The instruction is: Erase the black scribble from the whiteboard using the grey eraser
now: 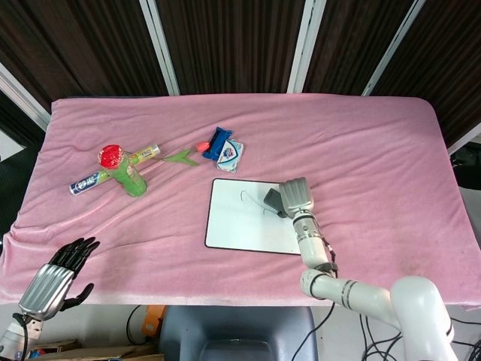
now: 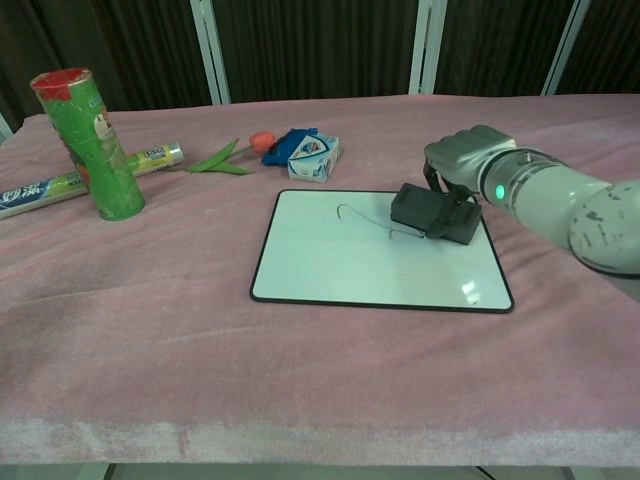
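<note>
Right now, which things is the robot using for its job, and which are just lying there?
For the job:
grey eraser, held by the right hand
whiteboard
thin black scribble

Just lying about:
green can
toothpaste tube
tulip
blue packet
small box
left hand, off the table

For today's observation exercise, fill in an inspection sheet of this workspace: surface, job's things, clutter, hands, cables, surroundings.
Surface: pink cloth over the table, wrinkled.
Job's things: whiteboard with a thin black scribble remaining; grey eraser on its far right part.
Clutter: green can upright, tube, tulip, blue packets.
Hands: right hand holds the eraser; left hand off the table edge, fingers apart.
Cables: black cables by the floor.
Surroundings: dark panels with white posts.
</note>
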You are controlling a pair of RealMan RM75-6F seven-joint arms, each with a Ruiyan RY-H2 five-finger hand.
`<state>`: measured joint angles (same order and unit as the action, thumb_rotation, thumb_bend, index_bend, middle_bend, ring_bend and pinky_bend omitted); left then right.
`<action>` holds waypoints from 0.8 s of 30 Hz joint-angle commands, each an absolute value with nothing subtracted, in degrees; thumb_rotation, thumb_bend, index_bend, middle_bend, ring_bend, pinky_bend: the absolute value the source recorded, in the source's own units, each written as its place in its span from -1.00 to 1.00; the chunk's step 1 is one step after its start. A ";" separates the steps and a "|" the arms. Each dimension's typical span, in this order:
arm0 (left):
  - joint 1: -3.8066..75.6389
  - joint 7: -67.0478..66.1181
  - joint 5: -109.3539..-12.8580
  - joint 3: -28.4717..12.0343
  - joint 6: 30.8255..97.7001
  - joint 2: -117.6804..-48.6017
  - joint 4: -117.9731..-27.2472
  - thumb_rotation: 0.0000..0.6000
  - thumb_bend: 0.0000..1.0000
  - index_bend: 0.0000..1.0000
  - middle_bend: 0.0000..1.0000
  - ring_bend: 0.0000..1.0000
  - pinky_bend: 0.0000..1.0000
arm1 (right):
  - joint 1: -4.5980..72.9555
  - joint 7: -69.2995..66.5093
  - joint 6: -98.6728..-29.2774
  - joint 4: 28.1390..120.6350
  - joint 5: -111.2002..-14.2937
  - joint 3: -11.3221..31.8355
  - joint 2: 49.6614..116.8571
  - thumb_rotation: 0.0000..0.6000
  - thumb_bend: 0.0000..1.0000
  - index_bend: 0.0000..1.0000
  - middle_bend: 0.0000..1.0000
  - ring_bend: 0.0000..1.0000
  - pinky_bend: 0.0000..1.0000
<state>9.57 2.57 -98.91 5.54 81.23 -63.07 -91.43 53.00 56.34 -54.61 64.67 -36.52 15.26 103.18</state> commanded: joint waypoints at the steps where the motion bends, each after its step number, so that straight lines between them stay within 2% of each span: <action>1: 9.52 2.53 -99.07 5.49 81.60 -63.12 -91.41 1.00 -0.29 -1.00 -0.90 -0.89 -0.72 | 50.79 53.64 -53.80 67.72 -39.37 12.67 100.20 1.00 -0.19 1.00 0.59 0.62 0.81; 5: 9.41 2.70 -99.07 5.02 82.56 -63.62 -90.73 1.00 -0.28 -1.00 -0.91 -0.89 -0.72 | 48.95 50.65 -53.95 71.12 -42.94 10.34 97.17 1.00 -0.19 1.00 0.59 0.62 0.81; 8: 9.30 2.34 -98.74 4.69 82.91 -64.05 -90.36 1.00 -0.28 -1.00 -0.92 -0.90 -0.73 | 49.20 50.36 -54.02 71.19 -43.30 10.19 97.18 1.00 -0.19 1.00 0.59 0.62 0.81; 24: 9.14 3.49 -97.38 4.25 83.27 -63.67 -89.90 1.00 -0.29 -1.00 -0.92 -0.90 -0.73 | 60.32 59.75 -55.20 58.66 -33.75 17.84 110.82 1.00 -0.19 1.00 0.59 0.62 0.81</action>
